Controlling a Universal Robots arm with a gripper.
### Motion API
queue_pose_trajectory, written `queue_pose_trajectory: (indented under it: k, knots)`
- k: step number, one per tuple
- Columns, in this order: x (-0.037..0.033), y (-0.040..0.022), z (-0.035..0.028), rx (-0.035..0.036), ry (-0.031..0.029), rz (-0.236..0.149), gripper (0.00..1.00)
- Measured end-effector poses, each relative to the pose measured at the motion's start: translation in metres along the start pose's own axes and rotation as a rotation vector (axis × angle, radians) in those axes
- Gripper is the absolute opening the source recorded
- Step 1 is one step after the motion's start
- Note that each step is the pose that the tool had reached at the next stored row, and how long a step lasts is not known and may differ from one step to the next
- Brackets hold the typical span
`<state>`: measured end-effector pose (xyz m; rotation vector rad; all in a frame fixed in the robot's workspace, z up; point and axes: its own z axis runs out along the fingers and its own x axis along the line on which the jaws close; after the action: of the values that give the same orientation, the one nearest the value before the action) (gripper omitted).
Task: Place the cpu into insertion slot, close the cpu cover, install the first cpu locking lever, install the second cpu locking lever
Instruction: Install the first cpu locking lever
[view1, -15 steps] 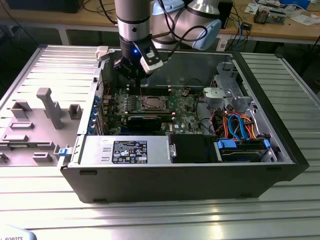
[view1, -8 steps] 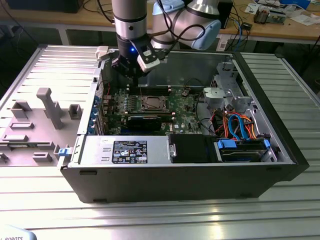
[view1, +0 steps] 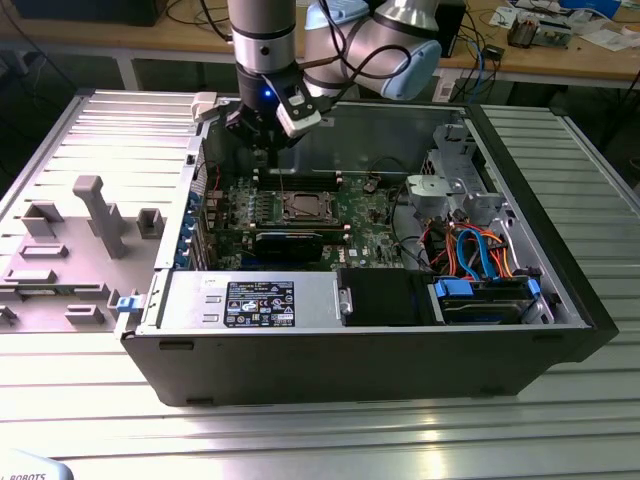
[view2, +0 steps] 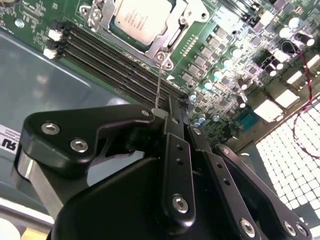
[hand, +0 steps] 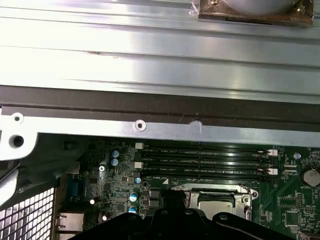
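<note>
gripper (view2: 167, 114): fingers together on thin locking lever (view2: 158, 82) | cpu (view2: 142, 19): framed by cpu cover (view2: 172, 31) | memory slots (view2: 110, 55): just beside

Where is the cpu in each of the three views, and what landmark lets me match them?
Exterior view: cpu mid-motherboard, just camera-side of the memory slots.
Second wrist view: cpu beyond the gripper, past the memory slots.
First wrist view: cpu partly hidden behind the gripper, beside the memory slots.
Shared landmark: the memory slots along one cpu edge.
</note>
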<state>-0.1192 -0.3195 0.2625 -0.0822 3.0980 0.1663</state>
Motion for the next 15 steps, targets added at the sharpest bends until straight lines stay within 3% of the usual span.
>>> queue_pose_trajectory:
  k: [15]
  knots:
    - [-0.0119, 0.0003, 0.0005, 0.0, 0.0, 0.0, 0.11]
